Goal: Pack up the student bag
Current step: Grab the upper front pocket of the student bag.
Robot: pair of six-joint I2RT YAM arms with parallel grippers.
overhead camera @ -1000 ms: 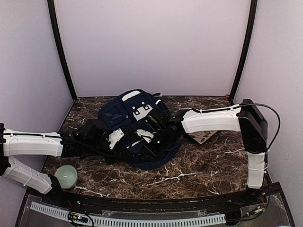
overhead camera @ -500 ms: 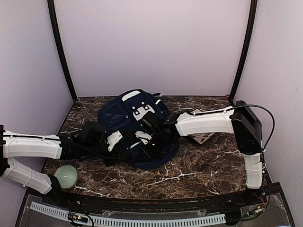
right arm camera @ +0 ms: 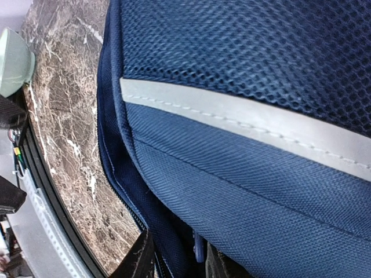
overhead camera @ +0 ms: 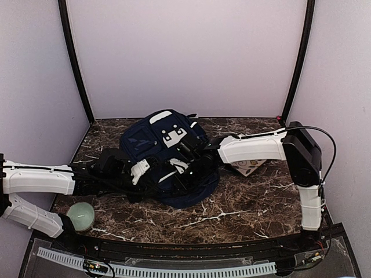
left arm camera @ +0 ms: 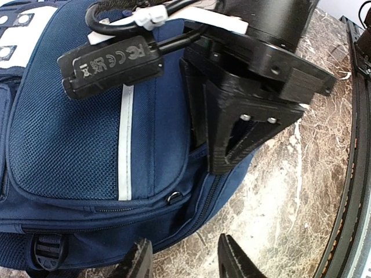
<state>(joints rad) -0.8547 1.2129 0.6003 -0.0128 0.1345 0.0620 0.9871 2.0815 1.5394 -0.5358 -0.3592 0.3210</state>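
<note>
**Right fingers (right arm camera: 179,263) part open at the student bag (overhead camera: 165,152), left fingers (left arm camera: 185,263) hold nothing**

Right fingers sit part open at the near edge of the bag. A fold of dark blue cloth lies in the small gap between them, but they are not shut on it.

Left fingers are open a little way. They are raised above the counter, just beside the near left edge of the bag. Only the brown counter (overhead camera: 249,208) shows between them, and they hold nothing. The left wrist view shows the black right fingers close by, pressed into a seam of the bag.

The student bag lies in the middle of the counter, a bit to the far side. It lies flat with its front pocket up. It is dark blue with white stripes and white patches.

A small green jar (overhead camera: 81,213) stands on the near left of the counter, well apart from the bag. A white thing with a pattern (overhead camera: 250,168) lies on the right, partly under the right arm (overhead camera: 255,149). I cannot tell what it is.
</note>
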